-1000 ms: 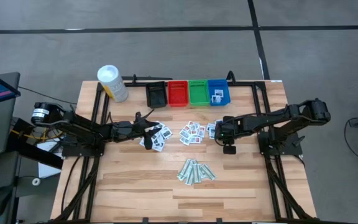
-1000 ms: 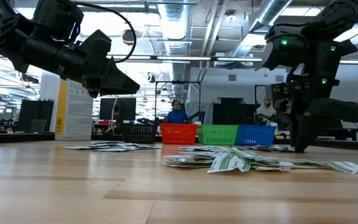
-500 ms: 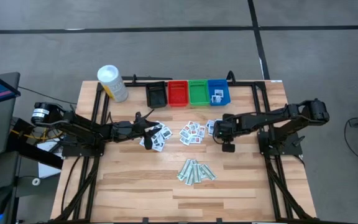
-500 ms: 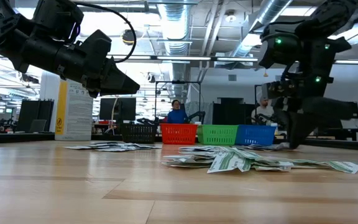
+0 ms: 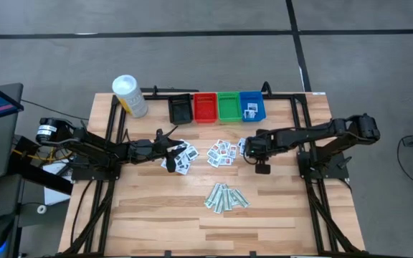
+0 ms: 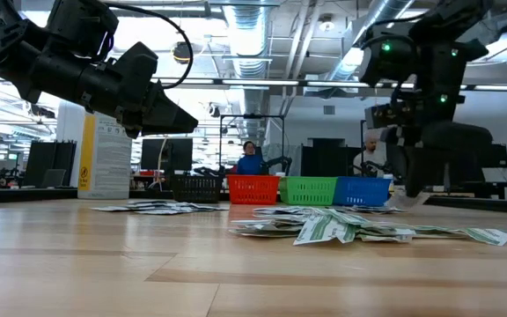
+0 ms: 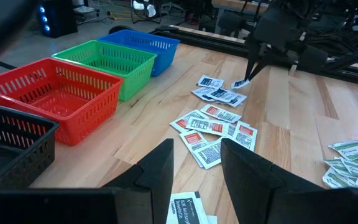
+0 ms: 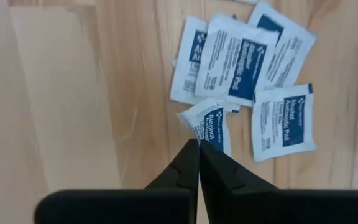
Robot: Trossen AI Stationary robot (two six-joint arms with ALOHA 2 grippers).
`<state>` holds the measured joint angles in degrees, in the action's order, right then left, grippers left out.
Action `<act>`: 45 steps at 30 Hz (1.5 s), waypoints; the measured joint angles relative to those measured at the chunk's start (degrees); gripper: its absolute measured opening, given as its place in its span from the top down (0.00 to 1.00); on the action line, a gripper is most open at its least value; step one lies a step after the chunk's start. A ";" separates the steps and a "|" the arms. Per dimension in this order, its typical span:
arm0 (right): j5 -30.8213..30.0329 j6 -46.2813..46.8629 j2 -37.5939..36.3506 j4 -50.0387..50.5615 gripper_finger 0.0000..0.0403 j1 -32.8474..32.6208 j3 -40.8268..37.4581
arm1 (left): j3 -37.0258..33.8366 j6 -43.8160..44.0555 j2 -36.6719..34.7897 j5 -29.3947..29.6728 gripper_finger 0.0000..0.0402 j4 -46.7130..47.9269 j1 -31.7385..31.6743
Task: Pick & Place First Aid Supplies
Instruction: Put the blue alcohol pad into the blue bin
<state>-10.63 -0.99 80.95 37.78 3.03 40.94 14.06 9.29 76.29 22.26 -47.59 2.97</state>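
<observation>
The right gripper has its fingers pressed together on the corner of one blue-print packet, pinching it at the edge nearest the wrist. The packet runs straight away from the fingertips, its long axis roughly in line with the fingers, and its far end lies against the rest of the small pile of blue-print packets just beyond. In the left wrist view the packet hangs from the tips, its free end dipping toward the pile, so it looks lifted clear of the wood or nearly so.

From above, this pile sits toward the back edge of the tabletop, right of centre, with the blue bin standing just behind it at the back edge — already holding a few white packets. The likely next move is a short carry away from the front edge, and the right arm is plainly the nearer one for it.

The left gripper hovers with its fingers spread and nothing between them, over a cluster of dark-print packets left of centre. Between the two arms lie the red-print packets; the pale-green strips lie nearer the front edge.
</observation>
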 joint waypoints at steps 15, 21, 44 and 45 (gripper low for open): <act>-17.99 -3.00 -0.07 3.19 1.00 1.00 6.78 | 0.00 0.01 -0.02 -0.01 0.67 0.00 -0.01; -23.28 -9.78 -0.07 -2.50 1.00 5.16 7.00 | 0.00 0.01 -0.02 -0.02 0.67 0.00 -0.01; -5.91 -15.30 0.96 -21.93 1.00 34.99 6.89 | -0.02 0.01 -0.02 0.00 0.67 -0.02 0.01; -5.47 -15.15 0.92 -22.17 1.00 35.79 6.73 | -0.01 0.01 -0.01 0.00 0.67 -0.01 -0.01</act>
<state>-16.10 -16.15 81.87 15.61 38.82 47.67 14.05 9.30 76.28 22.26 -47.61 2.96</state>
